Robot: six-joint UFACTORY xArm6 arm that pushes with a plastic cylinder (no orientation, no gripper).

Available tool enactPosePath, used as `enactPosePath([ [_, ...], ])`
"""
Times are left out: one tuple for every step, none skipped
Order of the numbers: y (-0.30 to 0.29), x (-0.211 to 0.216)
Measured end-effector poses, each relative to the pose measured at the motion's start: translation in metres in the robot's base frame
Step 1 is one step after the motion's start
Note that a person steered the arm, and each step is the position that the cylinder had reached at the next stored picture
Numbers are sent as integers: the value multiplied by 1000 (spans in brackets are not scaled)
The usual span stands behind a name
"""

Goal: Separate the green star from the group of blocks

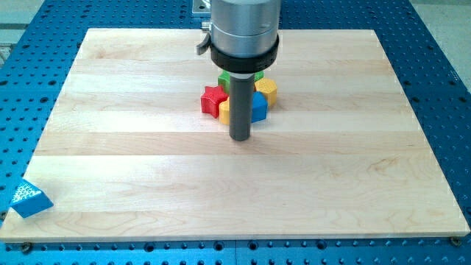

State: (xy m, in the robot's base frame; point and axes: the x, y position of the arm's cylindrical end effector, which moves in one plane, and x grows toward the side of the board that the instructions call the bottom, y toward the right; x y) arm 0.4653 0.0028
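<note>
A tight group of blocks sits at the upper middle of the wooden board (pixel 147 169). A red star (pixel 213 100) is at its left. A yellow block (pixel 266 90) is at the right, a blue block (pixel 259 107) below it, and another yellow block (pixel 224 111) shows at the lower left beside the rod. Green pieces (pixel 224 79) peek out at the view's top of the group, mostly hidden by the rod; the green star's shape cannot be made out. My tip (pixel 240 138) rests just below the group, close to the blue and yellow blocks.
A blue triangular marker (pixel 29 199) lies at the board's lower-left edge, mostly on the wood. The arm's grey and black body (pixel 243 33) hangs over the board's top edge.
</note>
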Motion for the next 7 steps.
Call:
enactPosePath([
  [-21,-22],
  [-27,-78],
  [-15,-121],
  [16,-127],
  [29,-158],
  [6,-160],
  [-5,-160],
])
